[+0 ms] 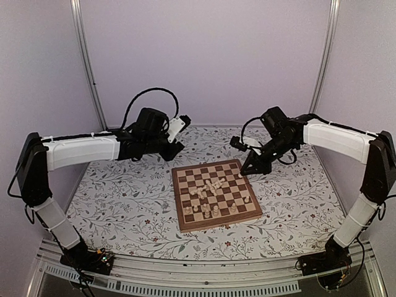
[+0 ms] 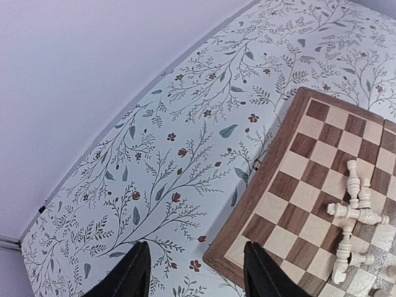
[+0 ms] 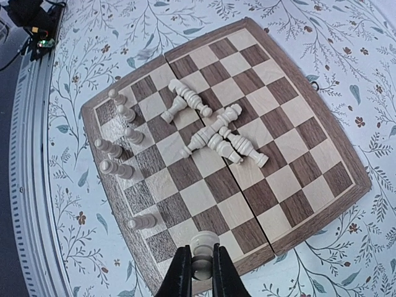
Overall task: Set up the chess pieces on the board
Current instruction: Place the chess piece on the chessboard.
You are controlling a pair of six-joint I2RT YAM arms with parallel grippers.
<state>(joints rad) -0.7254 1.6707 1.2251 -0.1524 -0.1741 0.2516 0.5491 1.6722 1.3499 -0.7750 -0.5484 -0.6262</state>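
The board [image 1: 180, 207] lies in the middle of the floral cloth. Several cream chess pieces [image 3: 216, 130] lie tumbled on its central squares, and several more [image 3: 117, 154] stand along one edge. My right gripper [image 3: 199, 272] is shut on a cream chess piece [image 3: 203, 244], held well above the board's near edge in the right wrist view, by its far right corner [image 1: 247, 170] from above. My left gripper [image 2: 197, 275] is open with nothing between its fingers [image 2: 133, 272]. It hovers over the cloth beside a corner of the board [image 2: 297, 167].
The floral tablecloth [image 1: 124, 204] surrounds the board. A pale back wall [image 2: 93, 74] runs close behind the left gripper. A metal rail [image 1: 198, 275] with the arm bases lines the near edge.
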